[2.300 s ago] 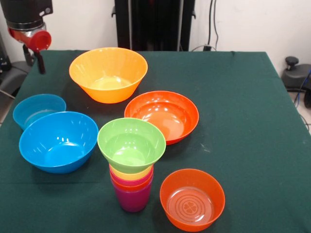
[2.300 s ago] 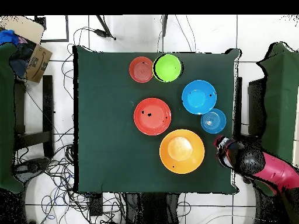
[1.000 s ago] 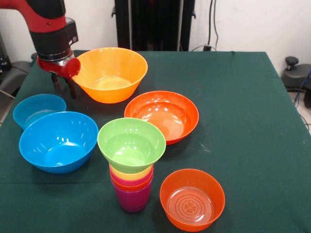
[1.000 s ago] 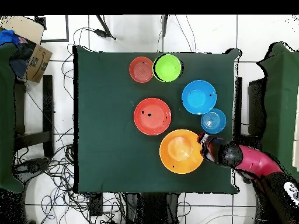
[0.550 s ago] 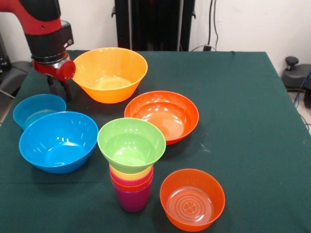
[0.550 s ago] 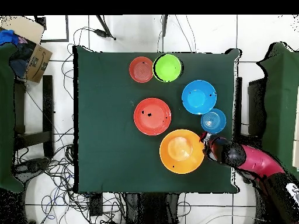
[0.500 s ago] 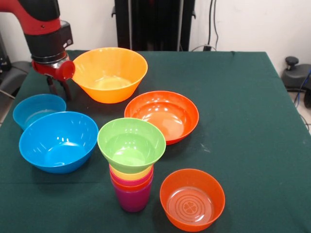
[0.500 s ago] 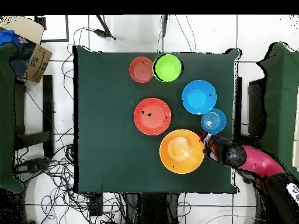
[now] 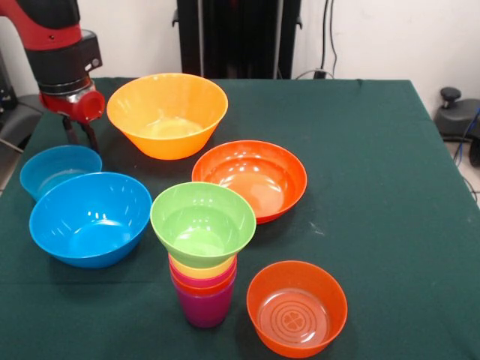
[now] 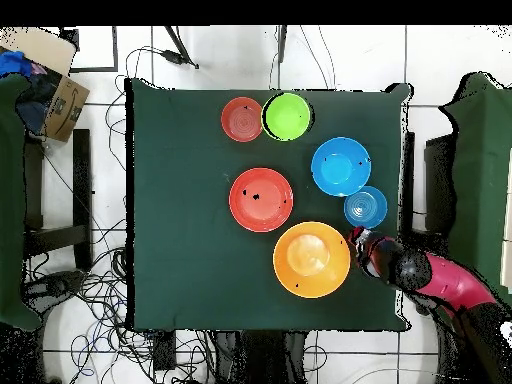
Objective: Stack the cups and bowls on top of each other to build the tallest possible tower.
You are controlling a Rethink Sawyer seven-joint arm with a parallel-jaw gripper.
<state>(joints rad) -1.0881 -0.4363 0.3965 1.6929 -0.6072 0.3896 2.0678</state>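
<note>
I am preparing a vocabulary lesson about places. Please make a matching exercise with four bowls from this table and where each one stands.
Things:
1. small green bowl
2. small blue bowl
3. small translucent orange bowl
4. large orange-yellow bowl

Places:
A. on the cloth beside the tower's base
B. on top of the tower of cups
C. next to the gripper, near the table's far edge
D. tucked behind the large blue bowl

Pairs: 1-B, 2-D, 3-A, 4-C
</note>
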